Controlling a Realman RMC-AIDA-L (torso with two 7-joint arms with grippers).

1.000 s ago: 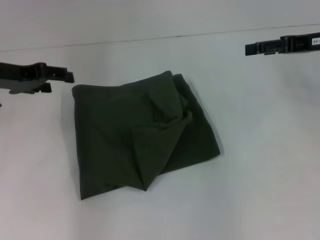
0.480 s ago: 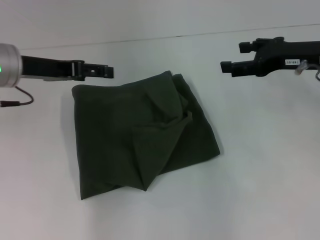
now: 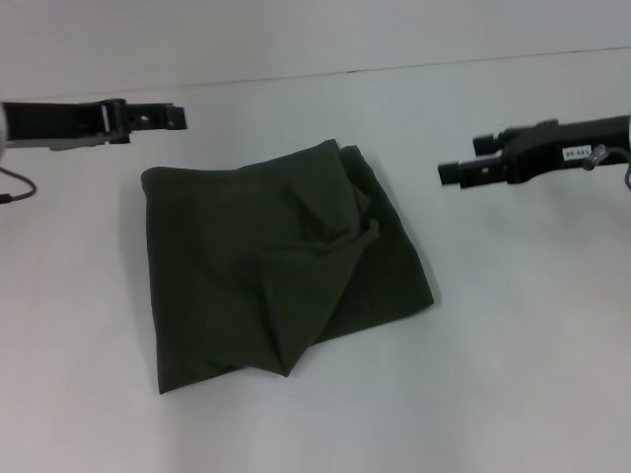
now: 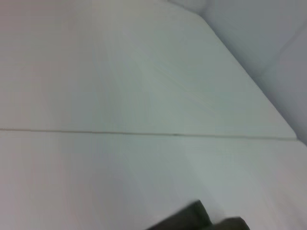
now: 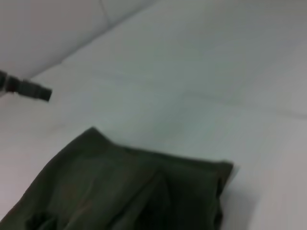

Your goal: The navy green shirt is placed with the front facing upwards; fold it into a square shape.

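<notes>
My left claw is a slim black bar of stacked, blocky segments with a small pale dot on its side. Behind it my arm ends in a silvery-grey rounded housing at the left edge, and a thin dark cable loops out below it. My right claw is black too, chunkier, with two blocky, square-ended fingertips and a knob on top. Its body carries a small white label printed with dark characters (too small to read), and a thin grey wire curls beside it at the right edge.
</notes>
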